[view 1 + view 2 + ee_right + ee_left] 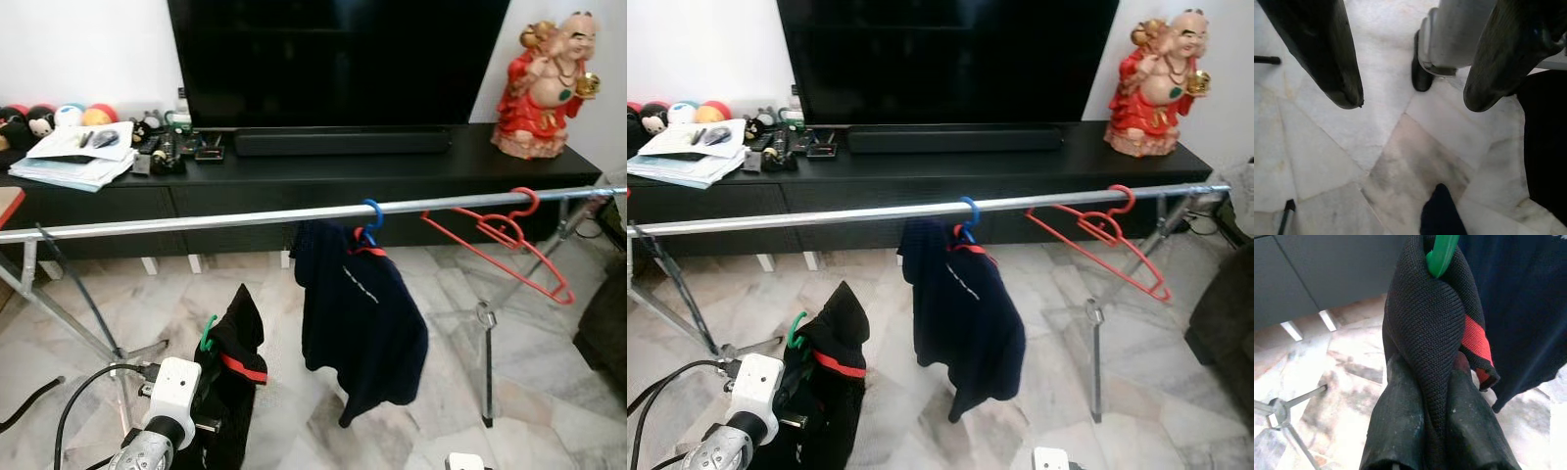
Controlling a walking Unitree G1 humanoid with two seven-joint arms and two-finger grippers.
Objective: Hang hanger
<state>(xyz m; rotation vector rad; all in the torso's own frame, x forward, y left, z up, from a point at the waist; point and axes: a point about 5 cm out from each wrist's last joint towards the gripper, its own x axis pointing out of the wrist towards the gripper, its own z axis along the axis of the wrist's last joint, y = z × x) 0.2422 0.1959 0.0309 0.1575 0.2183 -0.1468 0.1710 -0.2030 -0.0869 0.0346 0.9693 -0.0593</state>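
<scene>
Left pincer [1435, 396] clamped on black garment [1425, 333] — green hanger [1440, 254] hook just beyond its fingertips.

Soft, even daylight fills the room, and the pale marble floor [549, 392] shows only faint shadows. The television screen [338, 59] stays dark without glare. The head views are sharp. Up close, the left gripper's fingers [1400, 431] blur, slightly out of focus.

Three hangers: blue [371, 213] and red [500, 235] on the rail [196, 220], green [207, 333] below it; two dark garments [362, 313]; one statue [544, 83]
</scene>
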